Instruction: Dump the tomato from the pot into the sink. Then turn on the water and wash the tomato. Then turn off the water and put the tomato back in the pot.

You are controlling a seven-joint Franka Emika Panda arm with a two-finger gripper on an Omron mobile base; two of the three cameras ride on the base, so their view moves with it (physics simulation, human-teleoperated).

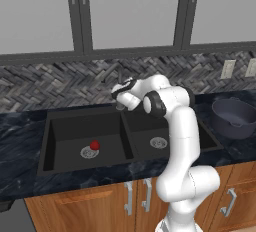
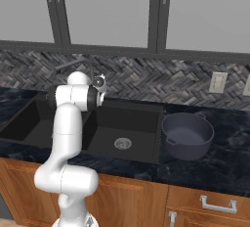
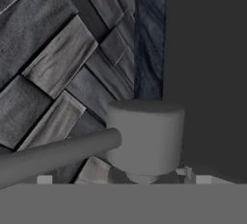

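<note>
Left base view. I log the sink (image 1: 65, 126), black and double-basined, set in the dark marbled counter (image 1: 20, 126). The tomato (image 1: 94, 145) lies in the basin toward 9 o'clock, touching the silver drain ring (image 1: 89, 152) at that ring's 1 o'clock edge. The second drain (image 1: 158, 142) sits bare in the basin toward 3 o'clock. The pot (image 1: 233, 118) stands upright on the counter at 3 o'clock of the sink, well apart from the tomato. My arm rises from 5 o'clock and bends so that the gripper (image 1: 120, 107) hangs at the back rim of the sink, over the centre divider, just beside the dark faucet (image 1: 120, 76). I cannot make out the fingers from here.

Right base view. The pot (image 2: 188, 135) sits just beside the sink (image 2: 141, 118) at its 3 o'clock rim, interior dark. One drain (image 2: 122, 144) shows in the nearer basin. The faucet spout (image 2: 73, 63) reaches toward 9 o'clock above the wrist. Two wall outlets (image 2: 217, 82) sit on the herringbone backsplash (image 2: 146, 79) at 2 o'clock.

Hand view. A grey cylindrical faucet base (image 3: 144, 136) stands close ahead, with a grey lever (image 3: 58, 153) running from it toward 8 o'clock. Behind are herringbone tile and a strip of counter. The jaws stand spread wide with nothing held.
</note>
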